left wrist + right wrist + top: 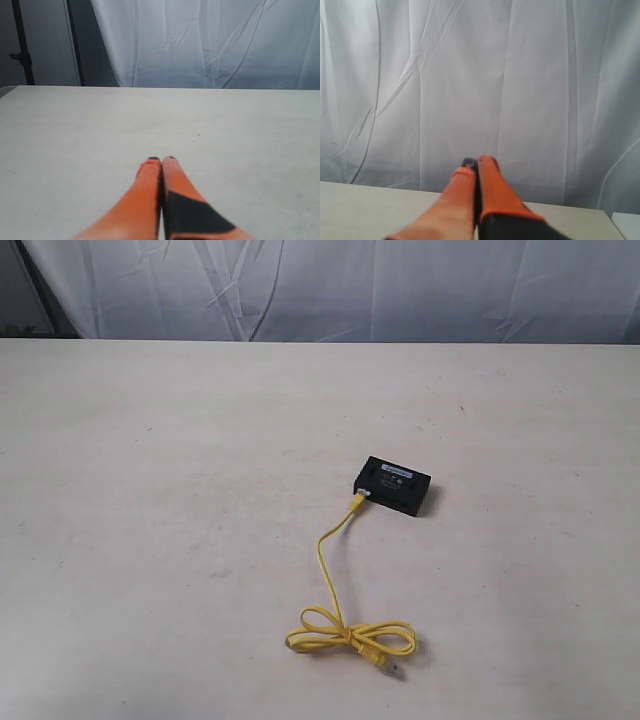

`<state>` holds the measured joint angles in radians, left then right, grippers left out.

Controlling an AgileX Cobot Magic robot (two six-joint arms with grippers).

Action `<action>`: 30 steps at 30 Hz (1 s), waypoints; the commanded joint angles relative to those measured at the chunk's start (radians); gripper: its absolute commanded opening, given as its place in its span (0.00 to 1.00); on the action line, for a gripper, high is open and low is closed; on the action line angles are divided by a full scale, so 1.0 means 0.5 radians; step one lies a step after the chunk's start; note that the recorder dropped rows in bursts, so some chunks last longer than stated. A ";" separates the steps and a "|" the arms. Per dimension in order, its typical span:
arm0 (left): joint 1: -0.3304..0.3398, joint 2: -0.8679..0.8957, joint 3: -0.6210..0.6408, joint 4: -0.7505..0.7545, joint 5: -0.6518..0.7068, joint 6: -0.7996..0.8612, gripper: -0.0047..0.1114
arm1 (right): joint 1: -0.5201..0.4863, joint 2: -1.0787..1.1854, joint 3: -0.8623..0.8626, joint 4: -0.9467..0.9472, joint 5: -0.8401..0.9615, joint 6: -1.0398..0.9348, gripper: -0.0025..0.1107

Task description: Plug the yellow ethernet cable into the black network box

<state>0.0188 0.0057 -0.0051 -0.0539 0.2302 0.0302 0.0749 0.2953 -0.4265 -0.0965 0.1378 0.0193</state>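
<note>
Right of centre on the pale, matt, faintly scuffed worktop (150,490) sits the small flat black plastic network box (397,485), rectangular, with a pale label strip on its top face. It lies flat and slightly skewed, a long side turned toward the cable.

The thin bright yellow ethernet cable (328,570) meets that long side. Its end plug (357,497) touches the box where a port would be. It looks inserted, but whether it is latched is too small to tell. From there the cord runs in a loose S toward the near edge. Slack is gathered in a flattened knotted loop (350,637), likely so the length stays tidy and does not drag on the plug. The free clear plug (385,664) lies just beside the loop.

Neither arm shows in the exterior view.
- The left gripper (161,160), with smooth tapered orange fingers, is closed and empty, well above bare worktop.
- The right gripper (475,162) is likewise closed on nothing and points at the creased white curtain (520,75).

Both appear parked clear of the cable.
</note>
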 commanded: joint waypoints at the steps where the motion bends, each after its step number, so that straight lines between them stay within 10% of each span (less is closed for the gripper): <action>1: 0.003 -0.011 0.010 0.009 0.003 -0.010 0.04 | -0.010 -0.007 0.007 -0.005 0.050 -0.001 0.01; 17: 0.003 -0.011 0.010 0.008 0.003 -0.007 0.04 | -0.010 -0.514 0.853 0.222 0.049 -0.039 0.01; 30: 0.003 -0.011 0.010 0.008 0.003 -0.007 0.04 | -0.010 -0.591 0.853 0.193 0.305 -0.090 0.01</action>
<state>0.0188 0.0057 -0.0051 -0.0522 0.2302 0.0302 0.0749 0.0070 -0.0020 0.0099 0.2875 -0.0153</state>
